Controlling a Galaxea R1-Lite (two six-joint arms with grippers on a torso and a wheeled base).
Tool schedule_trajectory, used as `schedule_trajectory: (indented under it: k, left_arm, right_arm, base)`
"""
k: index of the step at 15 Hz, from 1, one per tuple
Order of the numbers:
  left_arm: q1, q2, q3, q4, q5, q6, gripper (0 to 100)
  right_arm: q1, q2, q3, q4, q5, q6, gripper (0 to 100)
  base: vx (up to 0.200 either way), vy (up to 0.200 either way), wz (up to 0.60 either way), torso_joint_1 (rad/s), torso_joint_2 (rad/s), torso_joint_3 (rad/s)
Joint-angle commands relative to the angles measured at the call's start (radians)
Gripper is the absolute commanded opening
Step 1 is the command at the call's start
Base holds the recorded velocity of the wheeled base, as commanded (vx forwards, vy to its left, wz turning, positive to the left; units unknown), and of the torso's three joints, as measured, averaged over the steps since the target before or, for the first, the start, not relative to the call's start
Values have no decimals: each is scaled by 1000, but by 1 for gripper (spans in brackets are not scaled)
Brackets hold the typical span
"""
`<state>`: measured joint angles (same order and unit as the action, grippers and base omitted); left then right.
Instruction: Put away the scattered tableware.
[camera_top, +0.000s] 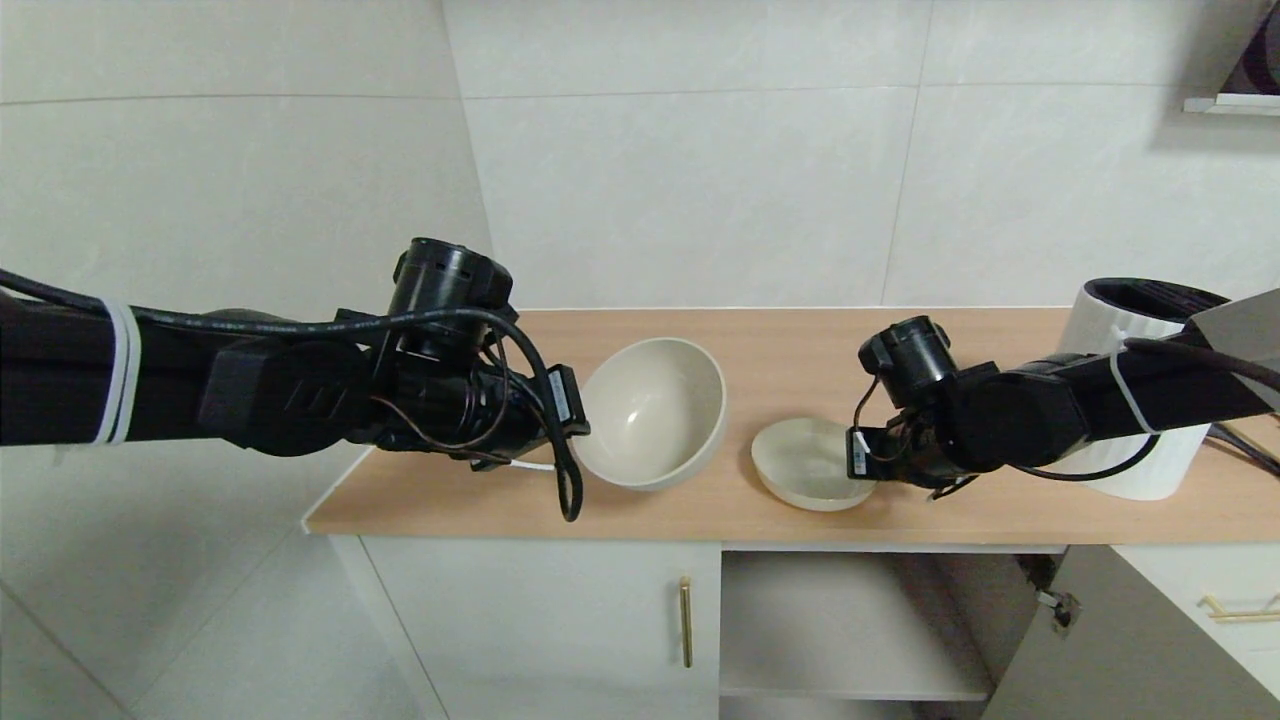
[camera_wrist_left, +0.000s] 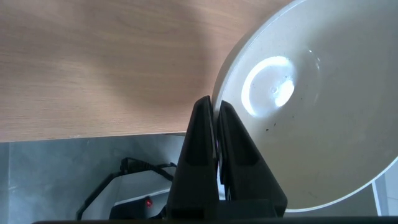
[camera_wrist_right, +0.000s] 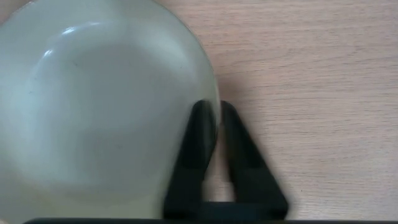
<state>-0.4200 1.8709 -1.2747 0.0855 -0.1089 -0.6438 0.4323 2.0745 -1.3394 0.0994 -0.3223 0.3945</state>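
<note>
Glazed ceramic, by the look: rigid, slick, breakable, so rims are serving as holds. Left gripper (camera_wrist_left: 214, 109) is clamping the tilted bowl (camera_top: 650, 410) over the counter (camera_top: 800, 350); right gripper (camera_wrist_right: 215, 112) is clamping the dish (camera_top: 805, 460) beside it.

I'm seeing deep bowl (camera_top: 655, 410) glossy cream, plain | shallow dish (camera_top: 805, 462) paler cream | countertop (camera_top: 790, 335) showing light wood grain | ribbed canister (camera_top: 1172, 470) white, black-rimmed | cabinet handle (camera_top: 686, 622) gold | wall tiles (camera_top: 700, 180) white

Head overview; wrists close above counter (camera_top: 800, 340)
</note>
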Motion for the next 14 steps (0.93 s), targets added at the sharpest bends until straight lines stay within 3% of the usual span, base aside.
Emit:
schedule_trajectory:
  k: [1, 6, 9, 12, 14]
  left_arm:
    - [0, -1, 0, 0, 0, 0, 0]
    - [0, -1, 0, 0, 0, -2, 0]
    - [0, -47, 32, -3, 52, 7, 0]
    - [-2, -197, 144, -3, 57, 115, 0]
    - [-13, -285, 219, -3, 57, 138, 0]
  right_arm:
    - [0, -2, 0, 0, 0, 1, 0]
    - [0, -8, 2, 2, 3, 1, 0]
    - [0, -62, 9, 13, 42, 14, 0]
    - [-1, -252, 57, 112, 118, 18, 0]
    - [-1, -346, 97, 164, 146, 14, 0]
  base:
    - [0, 0, 0, 0, 0, 0]
    - [0, 0, 0, 0, 0, 0]
    - [0, 0, 0, 0, 0, 0]
    - [0, 0, 0, 0, 0, 0]
    - [0, 0, 0, 0, 0, 0]
